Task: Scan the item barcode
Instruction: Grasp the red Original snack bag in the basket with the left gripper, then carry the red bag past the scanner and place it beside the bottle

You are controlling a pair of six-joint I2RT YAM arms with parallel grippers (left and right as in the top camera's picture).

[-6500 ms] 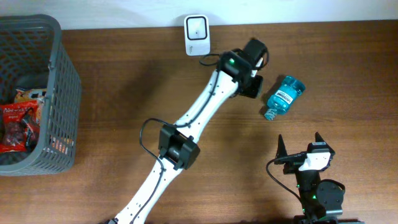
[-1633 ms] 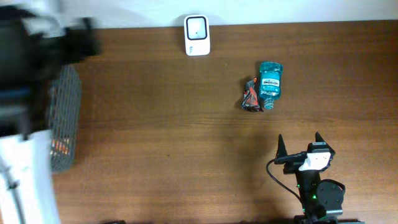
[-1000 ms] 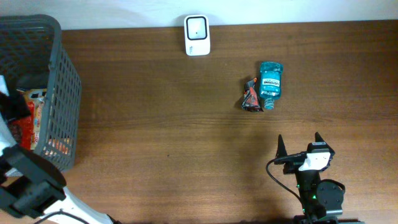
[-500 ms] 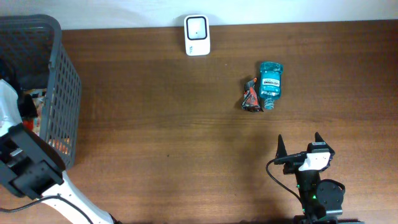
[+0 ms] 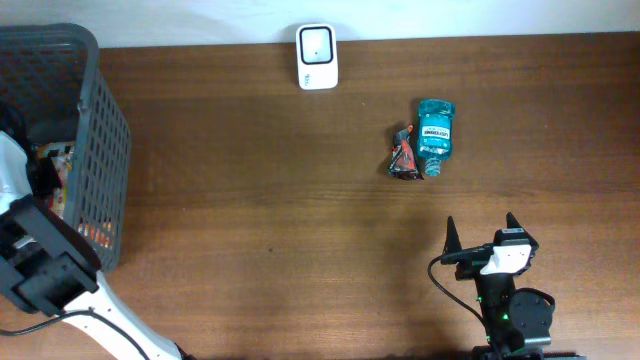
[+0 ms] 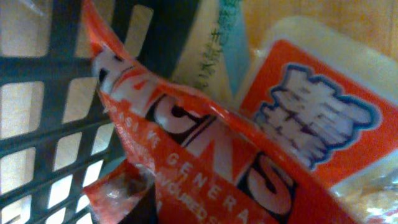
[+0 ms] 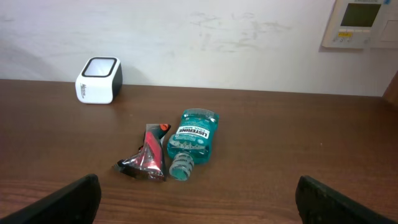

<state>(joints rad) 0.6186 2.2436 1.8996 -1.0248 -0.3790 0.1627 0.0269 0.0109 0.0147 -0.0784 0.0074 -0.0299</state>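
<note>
My left arm (image 5: 14, 180) reaches down into the grey basket (image 5: 100, 150) at the table's left edge. In the left wrist view an orange-red snack packet (image 6: 205, 137) fills the frame. Its crumpled corner is pressed against one dark finger (image 6: 151, 208), and my left gripper (image 6: 199, 214) is closing on it; the other finger is hidden behind the packet. The white barcode scanner (image 5: 317, 43) stands at the table's far edge. My right gripper (image 5: 485, 238) rests open near the front edge, with nothing between its fingers.
A blue mouthwash bottle (image 5: 435, 128) lies on its side right of centre, with a small red wrapper (image 5: 403, 156) touching it. More packets lie in the basket, among them an orange-and-white pack (image 6: 311, 112). The basket's mesh wall (image 6: 43, 99) is close on the left.
The left arm has moved across into the basket and its jaws have closed in on the orange-red packet. The right arm, bottle, wrapper and scanner have not moved.
</note>
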